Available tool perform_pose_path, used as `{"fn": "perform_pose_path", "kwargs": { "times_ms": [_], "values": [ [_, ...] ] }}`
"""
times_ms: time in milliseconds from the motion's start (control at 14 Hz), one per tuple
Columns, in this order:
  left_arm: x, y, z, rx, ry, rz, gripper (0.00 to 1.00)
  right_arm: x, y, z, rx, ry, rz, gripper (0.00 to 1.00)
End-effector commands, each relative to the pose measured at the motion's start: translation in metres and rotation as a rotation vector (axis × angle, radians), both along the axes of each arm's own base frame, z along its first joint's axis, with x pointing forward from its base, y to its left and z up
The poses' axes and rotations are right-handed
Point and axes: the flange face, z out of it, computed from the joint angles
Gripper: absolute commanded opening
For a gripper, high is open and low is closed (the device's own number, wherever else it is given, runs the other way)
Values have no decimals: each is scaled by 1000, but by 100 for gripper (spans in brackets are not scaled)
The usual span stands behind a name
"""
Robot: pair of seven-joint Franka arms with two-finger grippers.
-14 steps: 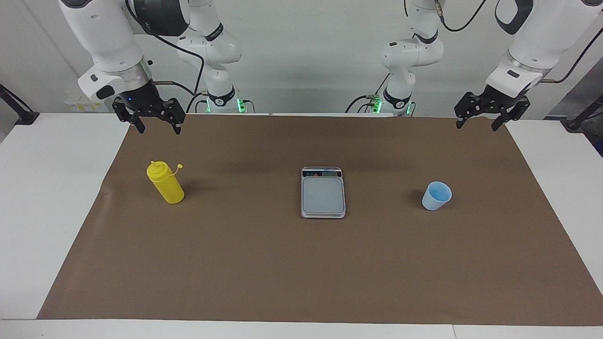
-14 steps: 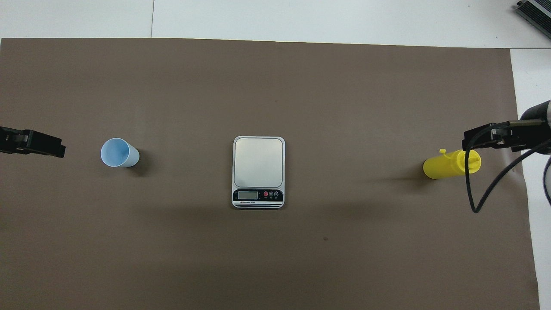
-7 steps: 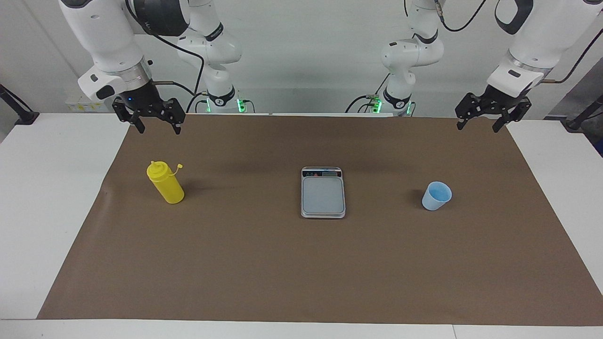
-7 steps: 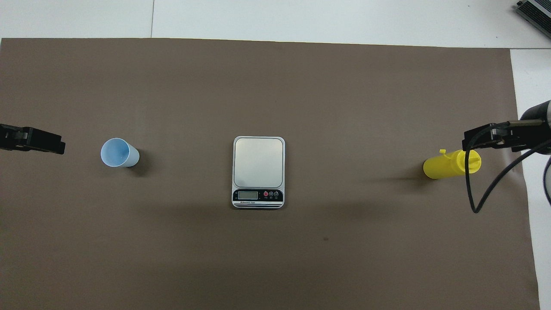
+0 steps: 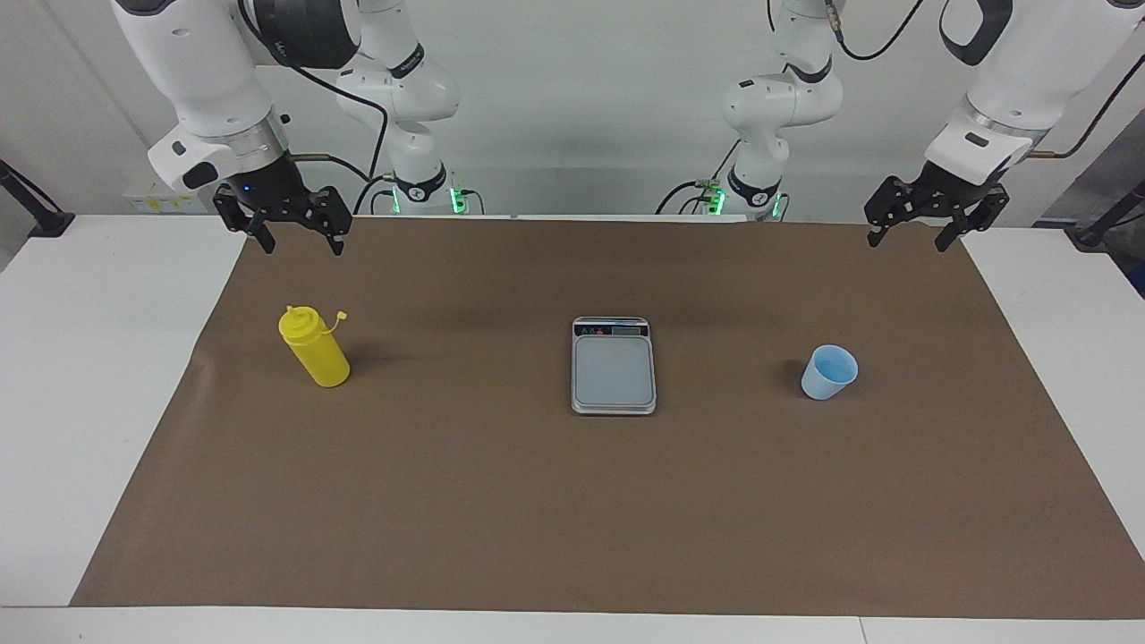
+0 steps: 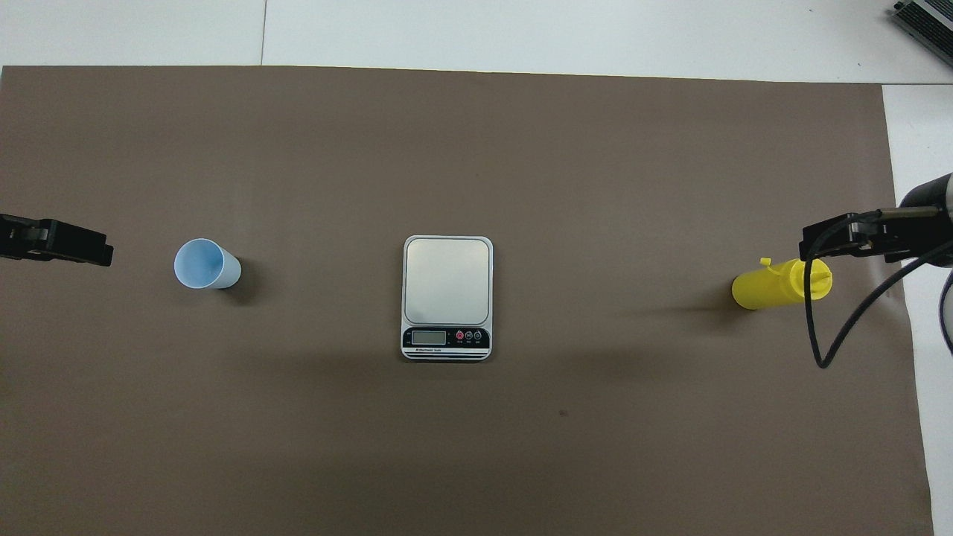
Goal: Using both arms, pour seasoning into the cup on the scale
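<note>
The yellow seasoning bottle stands upright on the brown mat toward the right arm's end, its cap hanging off the nozzle; it also shows in the overhead view. The light blue cup stands upright and empty on the mat toward the left arm's end, seen in the overhead view too. The silver-grey scale lies between them with a bare plate, its display strip toward the robots. My right gripper hangs open in the air over the mat's edge near the bottle. My left gripper hangs open over the mat's edge near the cup.
The brown mat covers most of the white table. A black cable loops down from the right arm near the bottle. A grey device's corner shows at the table's edge farthest from the robots.
The left gripper has shifted very slightly. The right gripper, bottle, cup and scale have not moved.
</note>
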Motion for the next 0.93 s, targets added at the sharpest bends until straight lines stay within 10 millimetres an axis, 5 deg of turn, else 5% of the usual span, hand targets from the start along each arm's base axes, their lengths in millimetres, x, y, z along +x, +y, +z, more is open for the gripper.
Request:
{"fn": "perform_pose_path", "kwargs": {
  "times_ms": [0,287,430,860],
  "values": [
    [2,-1,-16,1,-32,3,100,-7,-3,0,19,-3,20,100],
    [26,12,-64,-8,-45,29,100,-7,-3,0,19,-3,21,100],
    [33,19,-104,-10,-46,45,100,-7,-3,0,19,-3,20,100],
    [41,39,-193,-20,-84,110,100,-7,-3,0,19,-3,21,100]
  ]
}}
